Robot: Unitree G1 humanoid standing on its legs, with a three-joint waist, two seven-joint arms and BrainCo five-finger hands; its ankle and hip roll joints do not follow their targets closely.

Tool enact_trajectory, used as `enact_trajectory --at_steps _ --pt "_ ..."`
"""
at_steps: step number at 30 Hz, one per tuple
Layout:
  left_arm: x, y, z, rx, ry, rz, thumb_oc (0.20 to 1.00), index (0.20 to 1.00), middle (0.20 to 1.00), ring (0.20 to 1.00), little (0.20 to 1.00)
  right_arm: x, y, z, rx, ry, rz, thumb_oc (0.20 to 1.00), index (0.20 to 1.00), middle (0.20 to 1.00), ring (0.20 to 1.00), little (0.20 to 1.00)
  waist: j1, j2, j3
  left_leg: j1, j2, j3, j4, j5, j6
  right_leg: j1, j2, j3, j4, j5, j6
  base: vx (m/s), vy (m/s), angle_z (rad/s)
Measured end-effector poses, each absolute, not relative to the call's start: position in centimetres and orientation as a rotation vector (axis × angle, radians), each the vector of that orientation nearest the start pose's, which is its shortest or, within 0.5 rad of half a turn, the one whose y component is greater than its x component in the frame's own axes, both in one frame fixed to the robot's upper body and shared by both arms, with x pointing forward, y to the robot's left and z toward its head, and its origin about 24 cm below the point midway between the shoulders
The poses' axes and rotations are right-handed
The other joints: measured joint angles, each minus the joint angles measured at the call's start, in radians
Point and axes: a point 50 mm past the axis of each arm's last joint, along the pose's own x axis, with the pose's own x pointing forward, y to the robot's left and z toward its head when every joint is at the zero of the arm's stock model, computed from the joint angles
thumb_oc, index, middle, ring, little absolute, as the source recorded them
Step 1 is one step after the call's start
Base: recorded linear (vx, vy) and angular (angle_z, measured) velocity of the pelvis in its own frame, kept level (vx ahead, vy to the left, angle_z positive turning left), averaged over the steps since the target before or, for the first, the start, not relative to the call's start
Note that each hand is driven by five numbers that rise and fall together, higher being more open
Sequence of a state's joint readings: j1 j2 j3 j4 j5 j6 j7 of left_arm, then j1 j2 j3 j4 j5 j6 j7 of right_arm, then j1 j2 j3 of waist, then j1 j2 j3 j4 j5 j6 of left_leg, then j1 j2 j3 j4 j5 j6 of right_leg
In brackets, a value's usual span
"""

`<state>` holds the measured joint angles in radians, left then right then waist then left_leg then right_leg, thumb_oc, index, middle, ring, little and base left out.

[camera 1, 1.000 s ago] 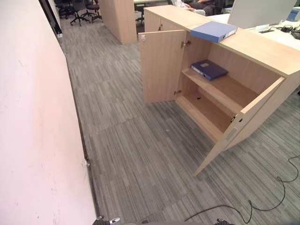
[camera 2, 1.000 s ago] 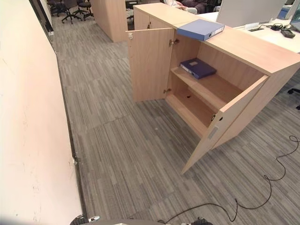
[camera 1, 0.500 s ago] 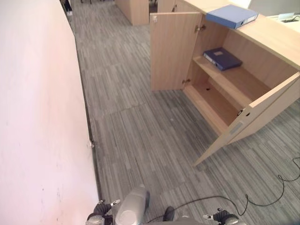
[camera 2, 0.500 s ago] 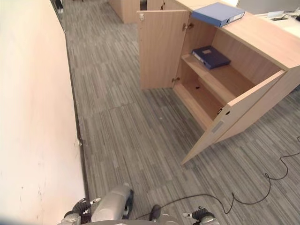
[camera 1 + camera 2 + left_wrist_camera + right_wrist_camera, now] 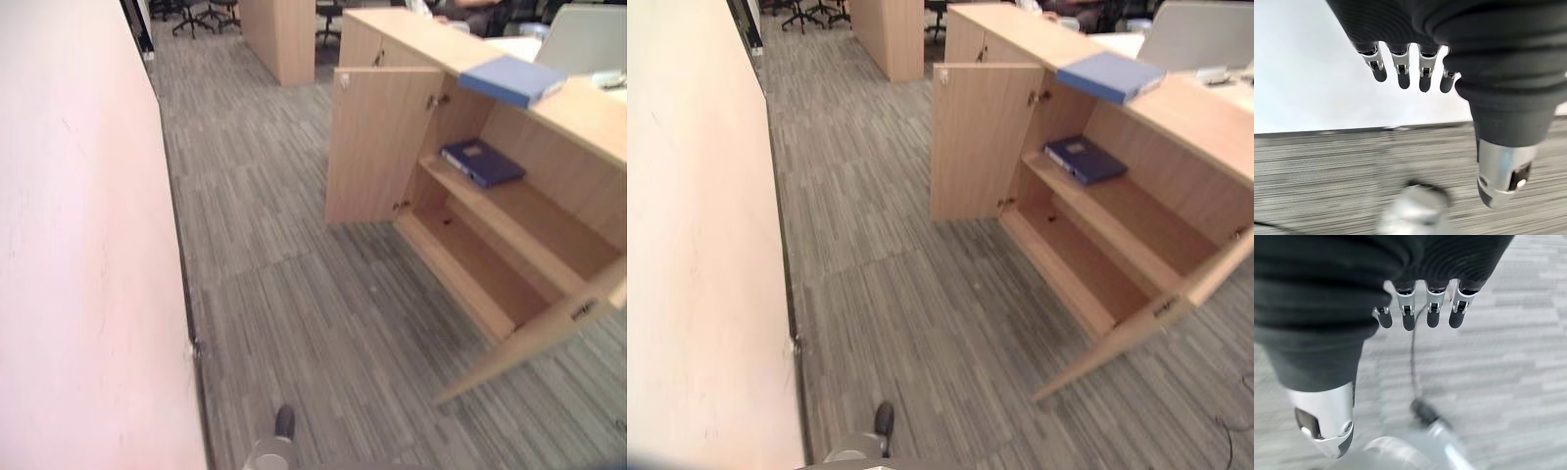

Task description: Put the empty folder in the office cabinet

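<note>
From the head cameras, a wooden office cabinet [image 5: 509, 245] stands with both doors swung wide on grey striped carpet [image 5: 294, 294], a light blue folder [image 5: 511, 78] lying flat on its top and a dark blue binder [image 5: 1085, 159] flat on the upper shelf inside; which of them is empty cannot be told. The left wrist view shows the left hand [image 5: 1400, 68] hanging with straight fingers apart, holding nothing, before a pale wall [image 5: 1312, 73]. The right wrist view shows the right hand [image 5: 1420, 308] likewise slack and spread, empty above the carpet.
</note>
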<state>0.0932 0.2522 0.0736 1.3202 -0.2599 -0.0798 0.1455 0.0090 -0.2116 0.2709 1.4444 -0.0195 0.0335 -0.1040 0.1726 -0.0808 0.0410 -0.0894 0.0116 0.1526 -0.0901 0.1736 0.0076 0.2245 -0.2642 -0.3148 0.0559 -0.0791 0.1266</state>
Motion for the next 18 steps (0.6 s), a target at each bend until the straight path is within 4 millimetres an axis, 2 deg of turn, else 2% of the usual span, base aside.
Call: enact_trajectory --at_steps 1,4,5,6,7,8,9,10,11,12,13,14,15,16,17,18 --pt "4.2 26.9 -15.9 0.063 1.243 0.542 1.000 1.000 1.000 1.000 1.000 3.6 -23.4 -17.2 -0.462 1.471 -0.010 1.000 1.000 1.000 1.000 1.000 0.004 -0.004 -0.003 0.010 -0.013 0.000 -0.001 -0.025 0.011 -0.020 -0.006 0.008 0.049 0.014 0.009 0.17 0.243 0.07" --pt "5.1 27.4 -15.7 0.091 1.228 0.525 1.000 1.000 1.000 1.000 1.000 5.1 -23.5 -17.0 -0.459 1.422 -0.010 1.000 1.000 1.000 1.000 1.000 -0.004 -0.003 -0.004 0.058 -0.050 -0.002 0.000 -0.068 0.040 -0.099 -0.081 0.025 0.296 0.015 0.051 0.29 0.456 0.08" --pt "5.7 27.6 -15.5 0.106 1.219 0.513 1.000 1.000 1.000 1.000 1.000 6.3 -23.2 -16.9 -0.456 1.386 -0.005 1.000 1.000 1.000 1.000 1.000 0.000 -0.003 0.013 0.102 -0.091 -0.009 0.003 -0.105 0.069 -0.169 -0.142 0.063 0.516 0.094 0.083 0.26 0.335 0.47" --pt "5.6 27.6 -15.6 0.104 1.229 0.509 1.000 1.000 1.000 1.000 1.000 6.5 -23.4 -16.8 -0.457 1.372 -0.017 1.000 1.000 1.000 1.000 1.000 -0.022 0.008 0.018 0.133 -0.115 -0.033 -0.005 -0.115 0.090 -0.215 -0.180 0.083 0.639 0.191 0.080 0.23 0.270 0.62" --pt "5.7 27.5 -15.6 0.108 1.219 0.501 1.000 1.000 1.000 1.000 1.000 6.9 -23.8 -16.6 -0.467 1.358 -0.023 1.000 1.000 1.000 1.000 1.000 -0.029 0.014 0.021 0.158 -0.127 -0.051 -0.009 -0.125 0.104 -0.244 -0.218 0.088 0.731 0.280 0.102 0.12 0.067 0.74" --pt "5.9 27.6 -15.5 0.127 1.209 0.487 1.000 1.000 1.000 1.000 1.000 7.0 -24.0 -16.6 -0.475 1.353 -0.020 1.000 1.000 1.000 1.000 1.000 -0.022 0.015 0.019 0.174 -0.137 -0.057 -0.008 -0.139 0.115 -0.266 -0.240 0.072 0.781 0.269 0.110 0.12 0.061 0.43" --pt "6.9 27.7 -15.2 0.138 1.170 0.476 1.000 1.000 1.000 1.000 1.000 7.6 -23.9 -16.5 -0.483 1.338 -0.011 1.000 1.000 1.000 1.000 1.000 -0.007 0.030 0.014 0.183 -0.134 -0.072 -0.006 -0.155 0.128 -0.304 -0.240 0.066 0.782 0.242 0.113 0.14 -0.013 0.20" --pt "7.1 27.8 -15.1 0.147 1.154 0.468 1.000 1.000 1.000 1.000 1.000 8.0 -23.9 -16.4 -0.489 1.328 -0.004 1.000 1.000 1.000 1.000 1.000 -0.004 0.038 0.017 0.181 -0.131 -0.078 -0.005 -0.158 0.134 -0.324 -0.238 0.022 0.768 0.175 0.107 0.14 -0.042 0.21" --pt "7.6 27.9 -14.9 0.149 1.133 0.467 1.000 1.000 1.000 1.000 1.000 9.6 -23.7 -16.1 -0.494 1.279 -0.001 1.000 1.000 1.000 1.000 1.000 -0.012 0.051 0.027 0.193 -0.123 -0.106 0.007 -0.163 0.140 -0.342 -0.205 -0.042 0.699 0.102 0.097 0.16 -0.071 0.35" --pt "7.9 27.4 -15.0 0.159 1.136 0.452 1.000 1.000 1.000 1.000 1.000 11.3 -23.8 -15.7 -0.506 1.235 0.000 1.000 1.000 1.000 1.000 1.000 -0.036 0.093 0.064 0.214 -0.078 -0.138 0.009 -0.171 0.146 -0.355 -0.061 -0.042 0.484 0.007 0.059 0.12 -0.083 0.56" --pt "7.8 27.1 -15.2 0.145 1.142 0.458 1.000 1.000 1.000 1.000 1.000 12.0 -23.8 -15.5 -0.509 1.217 -0.002 1.000 1.000 1.000 1.000 1.000 -0.058 0.115 0.081 0.226 -0.054 -0.151 0.007 -0.161 0.130 -0.363 0.011 -0.046 0.366 0.001 0.035 0.13 -0.099 0.60" --pt "7.9 26.9 -15.3 0.135 1.147 0.460 1.000 1.000 1.000 1.000 1.000 12.0 -23.8 -15.5 -0.510 1.217 -0.003 1.000 1.000 1.000 1.000 1.000 -0.068 0.115 0.090 0.238 -0.052 -0.151 0.006 -0.152 0.111 -0.378 0.040 -0.054 0.307 0.009 0.033 0.18 -0.109 0.70" --pt "7.8 26.8 -15.3 0.133 1.146 0.456 1.000 1.000 1.000 1.000 1.000 11.9 -23.8 -15.5 -0.503 1.214 -0.003 1.000 1.000 1.000 1.000 1.000 -0.071 0.103 0.093 0.259 -0.059 -0.157 0.002 -0.169 0.093 -0.420 0.046 -0.070 0.301 0.020 0.020 0.23 -0.107 0.56" --pt "7.4 27.0 -15.3 0.131 1.147 0.467 1.000 1.000 1.000 1.000 1.000 11.5 -23.6 -15.6 -0.498 1.218 0.001 1.000 1.000 1.000 1.000 1.000 -0.070 0.083 0.101 0.277 -0.074 -0.156 0.001 -0.191 0.087 -0.445 0.053 -0.063 0.256 0.033 0.026 0.24 -0.091 0.32" --pt "6.6 27.2 -15.4 0.121 1.166 0.491 1.000 1.000 1.000 1.000 1.000 11.3 -23.4 -15.7 -0.495 1.223 0.009 1.000 1.000 1.000 1.000 1.000 -0.065 0.051 0.098 0.296 -0.089 -0.154 0.001 -0.208 0.087 -0.459 0.058 -0.057 0.188 0.047 0.027 0.25 -0.073 0.09" --pt "5.2 27.4 -15.6 0.097 1.214 0.534 1.000 1.000 1.000 1.000 1.000 11.3 -23.5 -15.7 -0.489 1.225 0.000 1.000 1.000 1.000 1.000 1.000 -0.061 0.015 0.095 0.316 -0.105 -0.156 0.001 -0.234 0.089 -0.481 0.054 -0.057 0.081 0.083 0.044 0.26 -0.071 -0.01"
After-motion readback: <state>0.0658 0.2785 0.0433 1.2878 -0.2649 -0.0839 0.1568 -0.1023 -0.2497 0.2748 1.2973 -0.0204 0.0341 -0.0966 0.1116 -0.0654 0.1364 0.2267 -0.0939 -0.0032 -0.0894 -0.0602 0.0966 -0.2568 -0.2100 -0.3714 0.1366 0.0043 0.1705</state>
